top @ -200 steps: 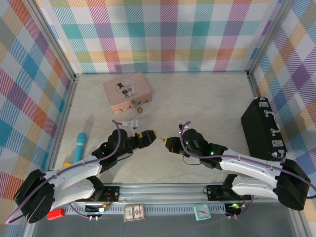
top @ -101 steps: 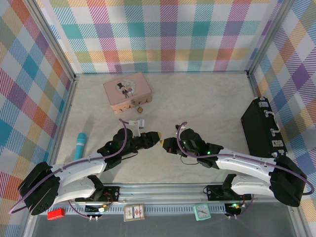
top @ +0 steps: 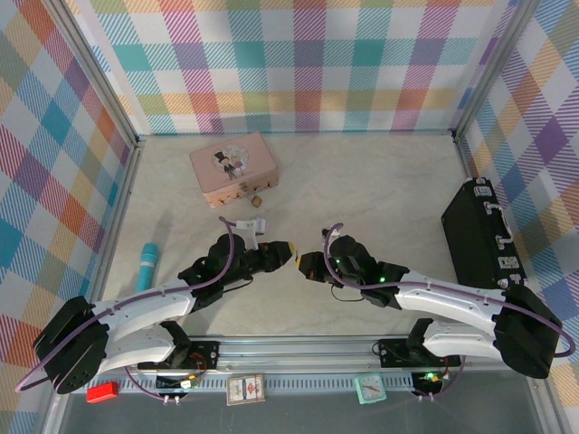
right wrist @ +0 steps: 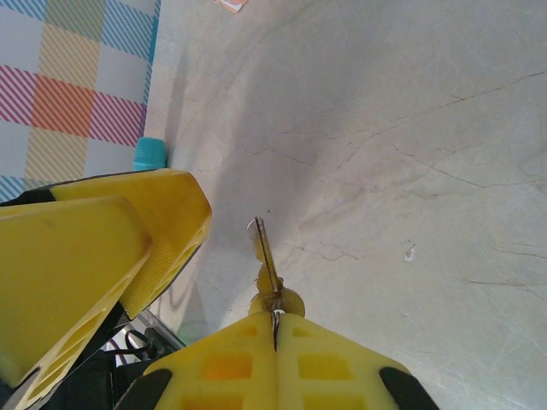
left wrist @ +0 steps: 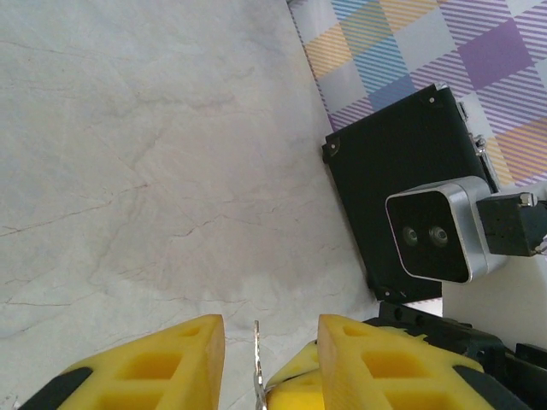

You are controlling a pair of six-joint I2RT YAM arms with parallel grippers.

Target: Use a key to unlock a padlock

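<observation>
Right wrist: one key [right wrist: 266,254], two hands [right wrist: 273,331] [right wrist: 167,235]

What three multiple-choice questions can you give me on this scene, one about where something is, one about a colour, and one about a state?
1. Where on the table is the black case?
A: at its right edge. B: at its left edge. C: in the middle.

2. What colour is the cylinder lying on the table?
A: red. B: teal. C: black.

3. What is the right gripper doing?
A: standing wide open. B: holding the cylinder. C: clamped shut on the key.

Answers:
1 A, the top view shows the case at the right edge, by the wall.
2 B, it shows teal in the top view.
3 C, the right wrist view shows the key's blade sticking out from between the closed fingers.
</observation>
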